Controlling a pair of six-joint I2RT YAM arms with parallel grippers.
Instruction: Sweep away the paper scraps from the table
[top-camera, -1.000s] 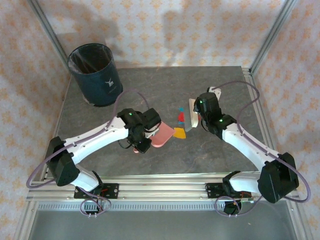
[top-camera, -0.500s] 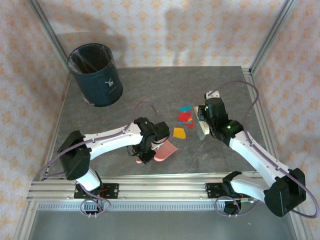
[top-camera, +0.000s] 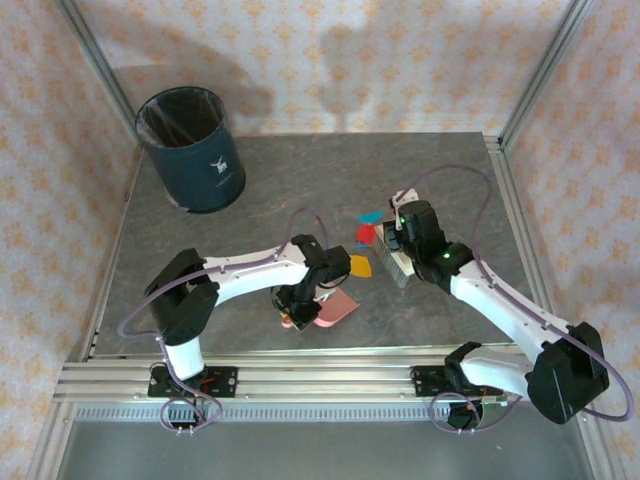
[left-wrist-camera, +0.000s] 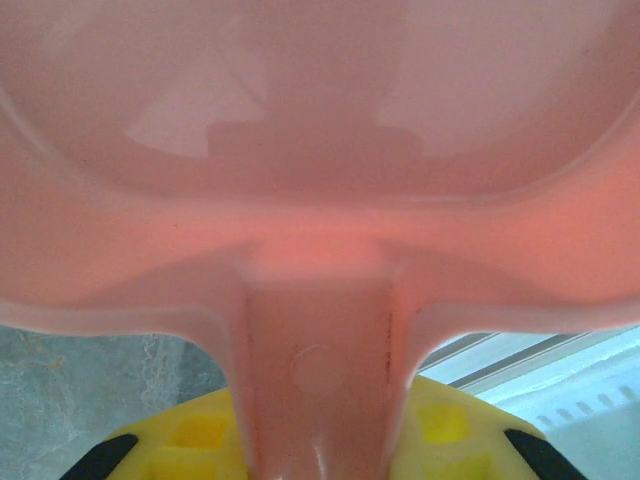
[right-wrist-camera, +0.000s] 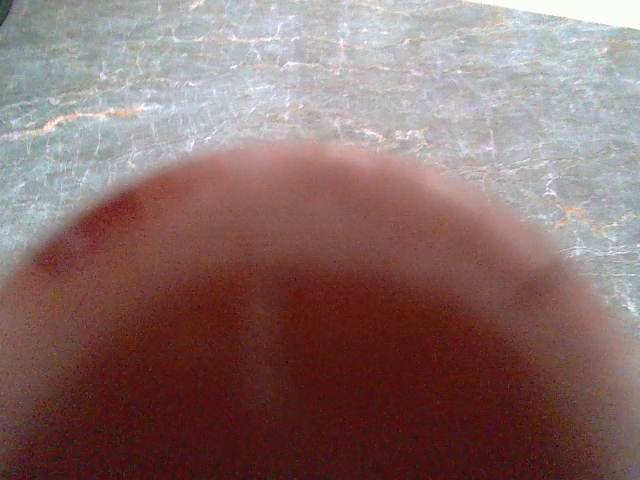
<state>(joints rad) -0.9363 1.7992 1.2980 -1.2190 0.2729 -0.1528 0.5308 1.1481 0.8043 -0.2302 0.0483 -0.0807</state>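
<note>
- Blurring the right wrist view, a reddish-brown blob (right-wrist-camera: 300, 340) hides the grip; from above, right pincer (top-camera: 399, 243) clenched on a white brush (top-camera: 401, 266)
- Clenched on the pink dustpan (top-camera: 338, 306) handle, the left pincer (top-camera: 297, 314); pan lying left-to-right
- Teal, red, orange paper scraps (top-camera: 365, 236) strung far-to-near on the worktop (top-camera: 250, 200), between the pincers
- Grey stone surface, silver rails (top-camera: 300, 375), dark bin (top-camera: 190, 150) far-left

A dark blue bin (top-camera: 190, 150) with a clear liner stood upright in the far left corner. A pink dustpan (top-camera: 337, 306) sat near the front, left of centre; seen close up, its handle (left-wrist-camera: 318, 370) ran toward the camera. A pale brush (top-camera: 401, 264) was to its right, apart from it. Patterned peach walls (top-camera: 330, 60) stood behind.
</note>
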